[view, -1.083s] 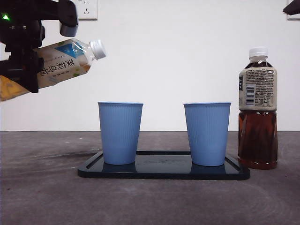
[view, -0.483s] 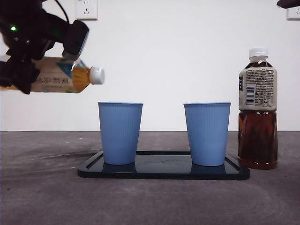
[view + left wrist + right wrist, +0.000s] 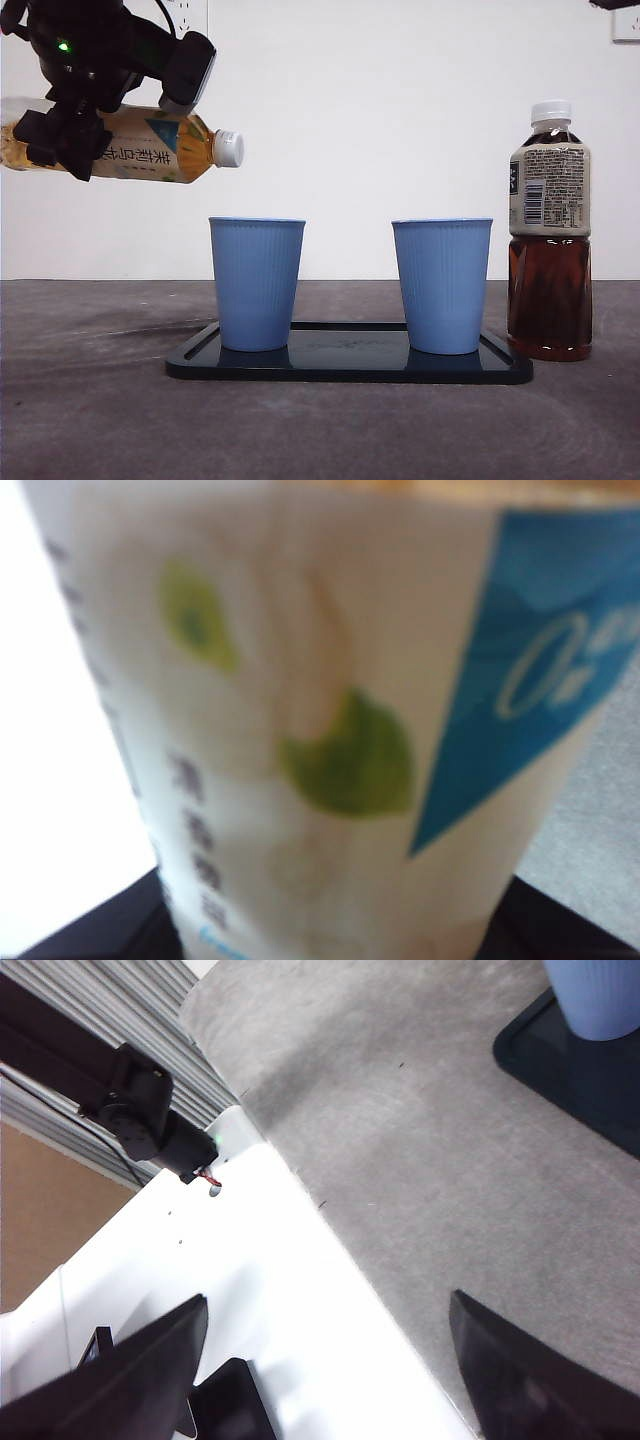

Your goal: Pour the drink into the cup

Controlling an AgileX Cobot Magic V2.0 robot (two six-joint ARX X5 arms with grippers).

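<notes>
The left gripper [image 3: 75, 130] clamps a tea bottle [image 3: 135, 150] by its body, lying almost level above and to the side of the tray [image 3: 350, 368] — its white cap [image 3: 229, 148], not yet removed, points toward the nearer blue cup [image 3: 257, 283], apparently to line up a pour. The right gripper [image 3: 320, 1360] waits with jaws wide apart and empty — well off the tray's far side, where a dark drink bottle [image 3: 549, 230] stands upright

Tray [image 3: 350, 368]: glossy black plastic. Cups [image 3: 257, 283] on tray: matt ribbed blue plastic. Table [image 3: 90, 400]: matt grey, faintly rough.
</notes>
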